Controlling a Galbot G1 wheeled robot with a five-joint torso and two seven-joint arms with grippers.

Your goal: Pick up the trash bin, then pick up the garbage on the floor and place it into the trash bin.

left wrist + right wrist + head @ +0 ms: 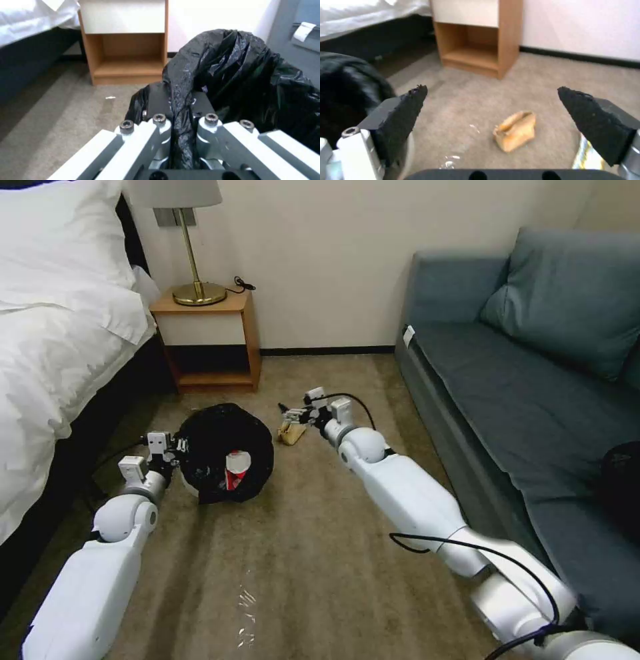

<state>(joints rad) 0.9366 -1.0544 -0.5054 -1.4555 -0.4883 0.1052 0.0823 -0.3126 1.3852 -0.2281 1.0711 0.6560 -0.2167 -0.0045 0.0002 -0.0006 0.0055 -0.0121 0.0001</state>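
Left gripper (181, 125) clamps trash bin (223, 453); no legible writing.

My right gripper (491, 105) hides most of a yellow-green wrapper (586, 156); the black bag (240, 82) hides the bin's wall.
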